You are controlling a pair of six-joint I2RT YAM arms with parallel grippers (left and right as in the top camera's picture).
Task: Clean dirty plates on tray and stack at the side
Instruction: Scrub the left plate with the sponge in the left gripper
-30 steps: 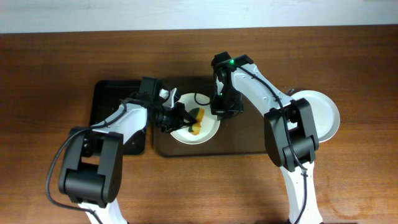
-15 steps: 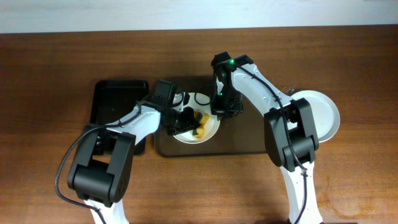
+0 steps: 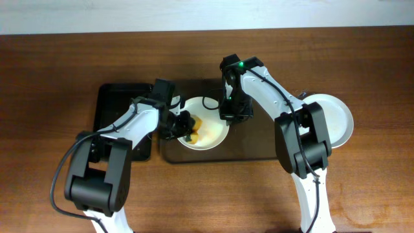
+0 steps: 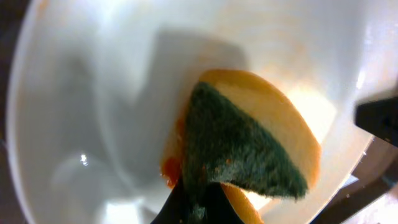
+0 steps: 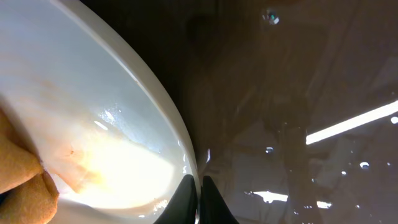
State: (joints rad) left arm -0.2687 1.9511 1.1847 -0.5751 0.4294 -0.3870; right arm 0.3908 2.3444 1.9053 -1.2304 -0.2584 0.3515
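Yellow-green sponge (image 4: 242, 155), clamped in your left gripper (image 3: 184, 126), sits on the white plate's (image 3: 213, 134) left side. Sweep rightward, toward the right gripper (image 3: 228, 116) pinching the opposite rim.

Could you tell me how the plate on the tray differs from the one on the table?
The plate on the tray carries orange smears and a sponge; the plate on the table looks plain white. The right gripper pinches the first one's rim; nothing grips the second. Both are round and white.
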